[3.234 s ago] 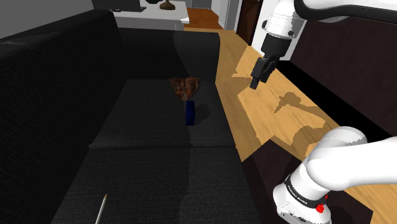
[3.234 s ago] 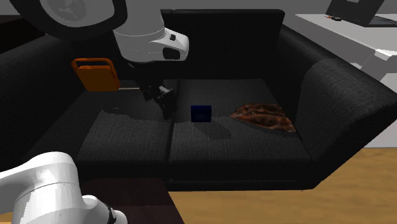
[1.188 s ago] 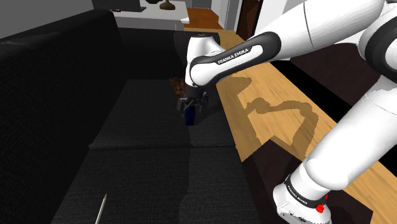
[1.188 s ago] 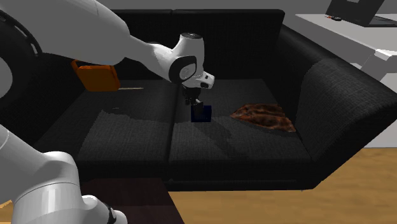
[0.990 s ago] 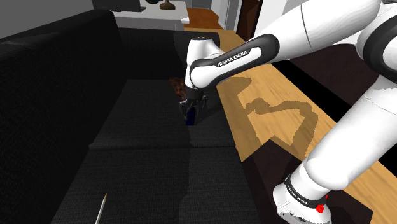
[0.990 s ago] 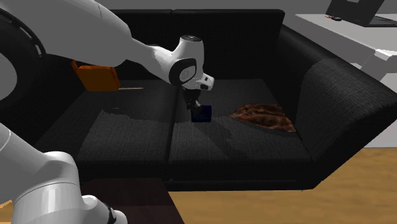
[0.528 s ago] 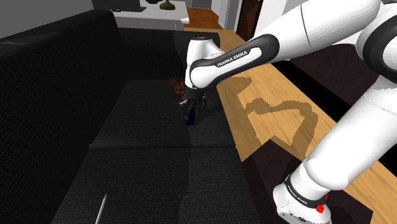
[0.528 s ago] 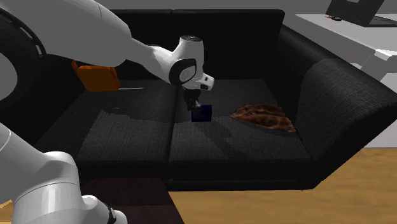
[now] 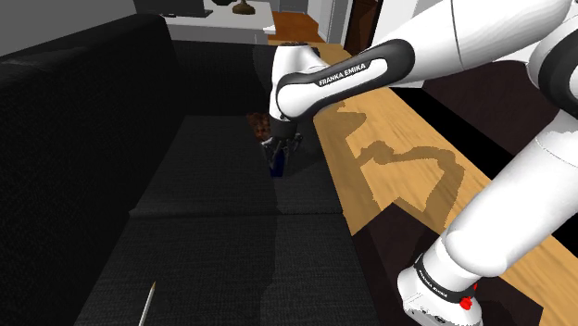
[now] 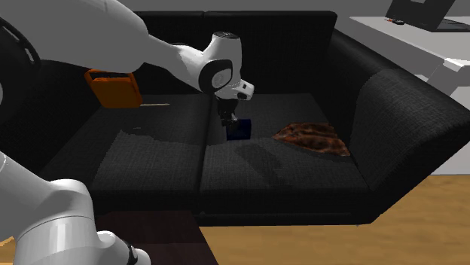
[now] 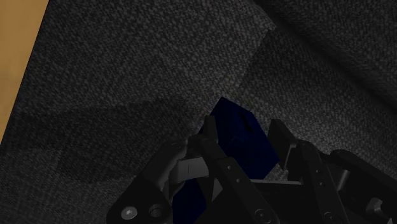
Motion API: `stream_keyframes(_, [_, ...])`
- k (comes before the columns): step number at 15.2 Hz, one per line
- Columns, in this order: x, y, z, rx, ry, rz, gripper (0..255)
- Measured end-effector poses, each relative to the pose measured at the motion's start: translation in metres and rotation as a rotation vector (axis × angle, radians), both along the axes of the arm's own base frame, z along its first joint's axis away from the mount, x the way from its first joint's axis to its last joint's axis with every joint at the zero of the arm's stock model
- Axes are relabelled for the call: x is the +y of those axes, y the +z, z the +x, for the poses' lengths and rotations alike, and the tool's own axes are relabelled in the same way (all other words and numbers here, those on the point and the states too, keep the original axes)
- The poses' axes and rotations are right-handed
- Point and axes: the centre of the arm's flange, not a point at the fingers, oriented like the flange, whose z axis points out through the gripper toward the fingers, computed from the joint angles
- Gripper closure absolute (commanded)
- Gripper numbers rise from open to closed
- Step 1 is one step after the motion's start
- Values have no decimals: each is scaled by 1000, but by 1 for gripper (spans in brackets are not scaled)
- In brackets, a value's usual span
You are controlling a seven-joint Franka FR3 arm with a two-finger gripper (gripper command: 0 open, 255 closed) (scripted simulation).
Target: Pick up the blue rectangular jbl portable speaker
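Observation:
A small dark blue box-shaped speaker (image 10: pixel 242 131) sits between the fingers of my black gripper (image 10: pixel 233 125), just above the seat of a black couch (image 10: pixel 143 154). In the wrist view the speaker (image 11: pixel 240 136) is clasped on both sides by the fingers (image 11: pixel 208 135), so the gripper (image 11: pixel 245 141) is shut on it. The shoulder view has the speaker (image 9: pixel 274 165) showing as a blue sliver under the gripper (image 9: pixel 281 154), near the couch's front edge. A faint shadow lies on the cushion below it.
A brown crumpled cloth (image 10: pixel 310 138) lies on the seat close beside the speaker. An orange flat object (image 10: pixel 113 88) leans at the couch's near end. A thin stick (image 9: pixel 147 304) lies on the near cushion. Wooden floor (image 9: pixel 398 157) runs along the couch front.
The fingers have shut on the speaker within the last second. The hand has since risen slightly, taking the speaker off the cushion.

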Motion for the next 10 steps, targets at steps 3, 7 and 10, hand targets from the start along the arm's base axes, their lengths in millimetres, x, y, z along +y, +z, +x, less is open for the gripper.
stream_keyframes(3, [0,17,-1,0,0,0,255])
stream_keyframes(7, [0,37,-1,0,0,0,255])
stream_keyframes(10, [-1,51,0,0,0,0,255])
